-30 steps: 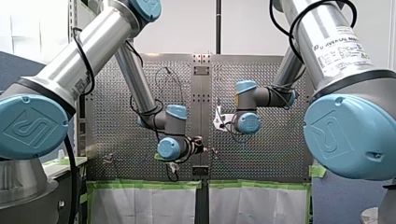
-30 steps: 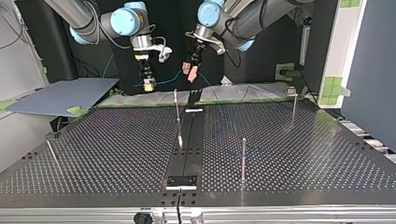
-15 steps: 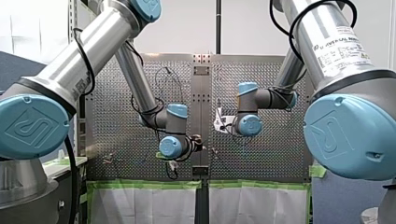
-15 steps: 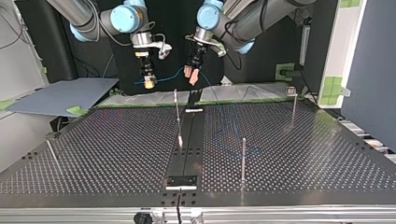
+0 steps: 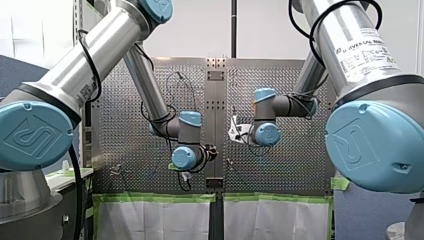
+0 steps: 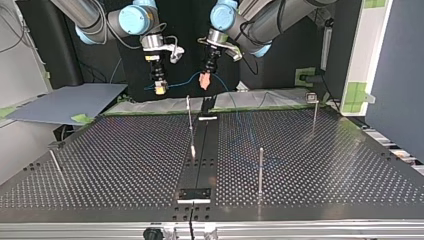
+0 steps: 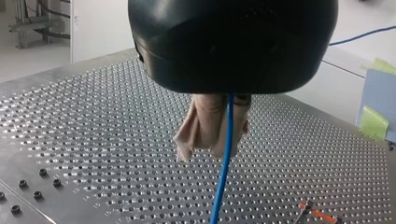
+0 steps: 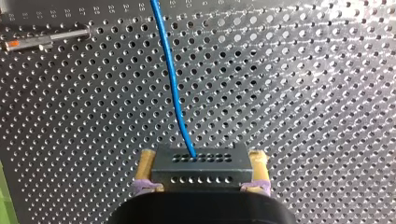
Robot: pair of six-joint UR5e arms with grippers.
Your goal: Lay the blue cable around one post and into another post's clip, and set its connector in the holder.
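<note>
The thin blue cable (image 6: 182, 82) hangs in the air between my two grippers, beyond the table's far edge in the top view. My left gripper (image 6: 204, 80) has its beige pads (image 7: 205, 126) pressed together on the cable (image 7: 223, 177), which drops down from between them. My right gripper (image 8: 201, 154) holds the dark grey perforated connector (image 8: 196, 175) between its yellow-padded fingers (image 8: 145, 163), with the cable (image 8: 173, 88) leading out of it. In the top view my right gripper (image 6: 160, 89) hangs at the left of the other one. In the front view only my left gripper is by the table's middle strip.
Thin metal posts stand on the perforated table (image 6: 310, 165): one near the far middle (image 6: 188, 112), one at the near right (image 6: 260, 167), one far right (image 6: 314, 112), one tilted at the left (image 6: 54, 162). A dark rectangular holder (image 6: 195, 193) sits on the centre strip near the front edge.
My left gripper's pads stood apart around the cable and have now closed on it. My right gripper has shifted slightly with the connector.
</note>
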